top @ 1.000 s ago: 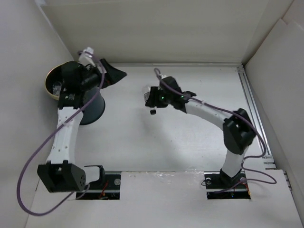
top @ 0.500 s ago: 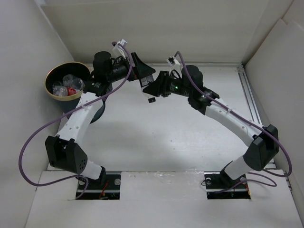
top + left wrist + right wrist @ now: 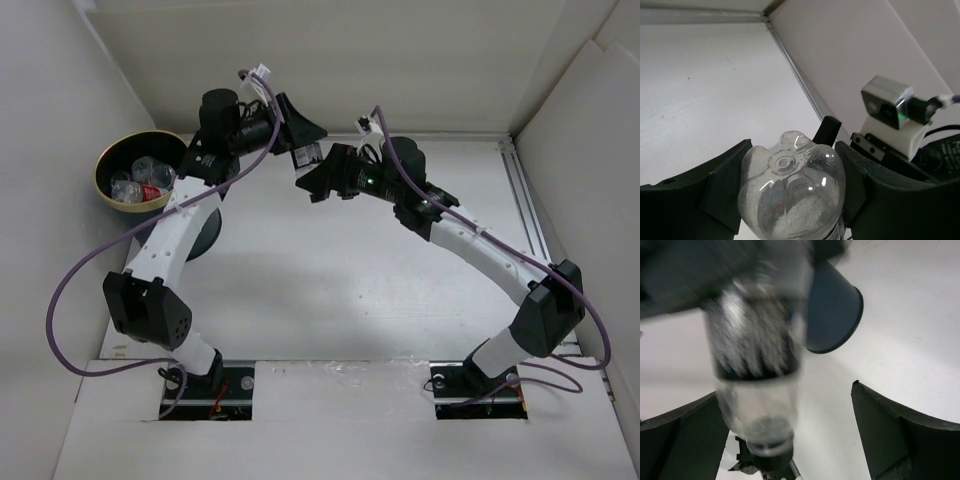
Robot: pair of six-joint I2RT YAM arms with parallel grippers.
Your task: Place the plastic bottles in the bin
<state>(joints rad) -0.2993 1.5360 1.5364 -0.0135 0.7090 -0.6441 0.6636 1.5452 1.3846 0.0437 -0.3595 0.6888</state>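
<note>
A clear plastic bottle [image 3: 790, 192] with a dark label is held in the air at the back of the table, base toward the left wrist camera. My left gripper [image 3: 792, 185] is shut on it, a finger pressed to each side. In the top view that bottle [image 3: 306, 157] hangs between my left gripper [image 3: 298, 140] and my right gripper [image 3: 318, 180]. The right gripper [image 3: 790, 435] stands open, its fingers wide of the blurred bottle [image 3: 757, 375]. The bin [image 3: 103, 186], navy with a gold rim, stands far left with several bottles [image 3: 145, 180] inside, one red-labelled.
White walls close in the table at the back and both sides. A metal rail [image 3: 530, 215] runs along the right edge. The bin's navy body [image 3: 832, 310] shows behind the bottle in the right wrist view. The right arm's camera housing [image 3: 887, 102] sits close beside my left fingers.
The left arm swung from over the bin to the middle and shut on the bottle that the right gripper held. The right gripper has opened off it.
</note>
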